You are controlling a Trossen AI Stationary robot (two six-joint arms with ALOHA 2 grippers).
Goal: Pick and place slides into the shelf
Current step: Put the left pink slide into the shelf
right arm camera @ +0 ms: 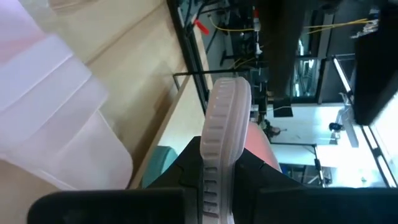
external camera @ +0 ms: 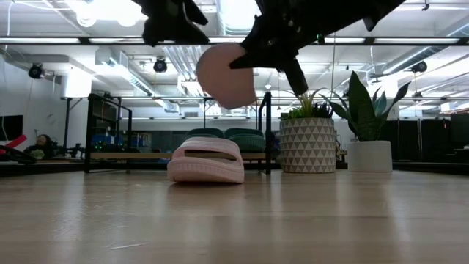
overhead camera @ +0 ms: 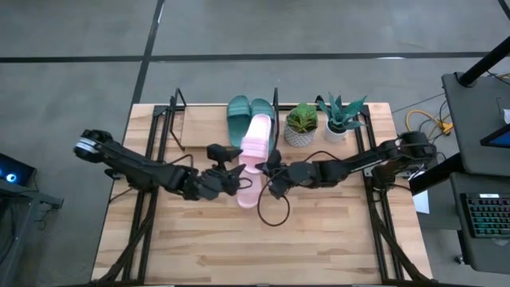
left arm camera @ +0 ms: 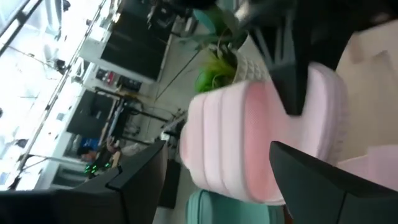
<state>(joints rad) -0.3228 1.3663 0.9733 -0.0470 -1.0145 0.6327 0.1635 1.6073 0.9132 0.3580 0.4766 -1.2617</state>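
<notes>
Right gripper (right arm camera: 217, 180) fingers pinch a pink slide (overhead camera: 256, 135) aloft, clearing the other pink slide (external camera: 206, 160) toward the shelf (overhead camera: 195, 119); left gripper (overhead camera: 231, 177) sits open nearby.

Bright ceiling lamps (external camera: 110, 9) glare at eleven o'clock; the wrist views blur, the tabletop (external camera: 234, 220) evenly lit.

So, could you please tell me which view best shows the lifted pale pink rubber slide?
The high view: the lifted pale pink rubber slide shows whole, beside the right pincer. Low view shows its underside, left wrist its strap up close, right wrist only its rim.
</notes>
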